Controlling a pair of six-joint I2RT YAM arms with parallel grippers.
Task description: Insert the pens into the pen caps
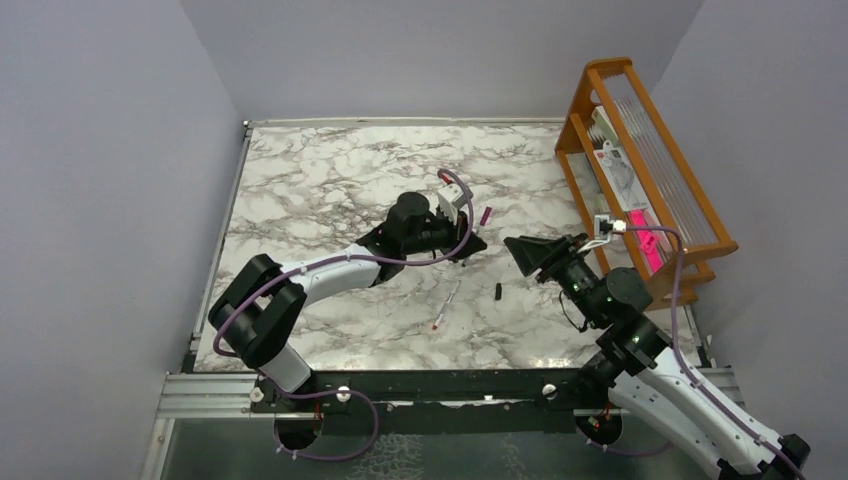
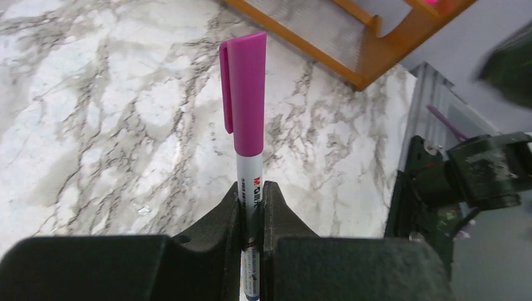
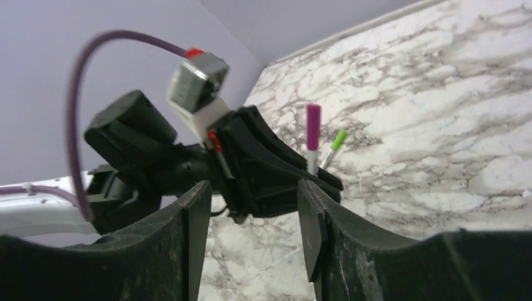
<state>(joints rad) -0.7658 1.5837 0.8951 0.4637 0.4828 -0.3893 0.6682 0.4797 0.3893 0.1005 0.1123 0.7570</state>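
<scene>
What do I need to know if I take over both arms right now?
Left gripper: fingers shut on the magenta-capped pen, cap end out past the fingertips.
Right gripper: open, empty, facing the left one.
Done: magenta pen capped. The green-capped pen lies on the table beyond the left gripper and looks capped too.
Left: the bare pen lies mid-table, with the black cap nearby, not touching it. That pair probably comes next.

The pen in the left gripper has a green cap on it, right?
Not quite. The pen in the left gripper has a cap on it, but the cap is magenta, not green. The left wrist view shows it up close.
</scene>
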